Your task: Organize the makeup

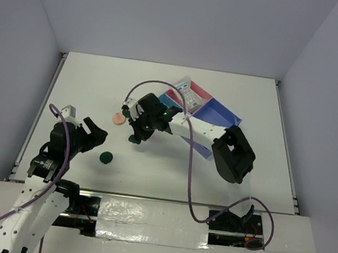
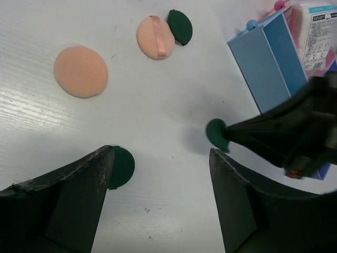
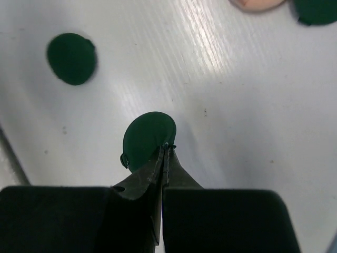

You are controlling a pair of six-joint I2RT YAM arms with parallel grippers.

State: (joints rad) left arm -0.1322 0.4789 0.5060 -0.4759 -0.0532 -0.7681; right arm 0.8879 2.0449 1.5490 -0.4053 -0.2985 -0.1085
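Right hand (image 3: 166,148) pinches green disc (image 3: 149,138); second green disc (image 3: 71,58) well apart.

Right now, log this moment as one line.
right gripper: shut on held green disc | left gripper: open | loose green disc: on table

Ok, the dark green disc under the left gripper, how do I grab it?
Probably opposite edges of its rim, from straight above: the dark green disc lies flat and thin on the table. One finger of the open left gripper partly hides it, so centre first.
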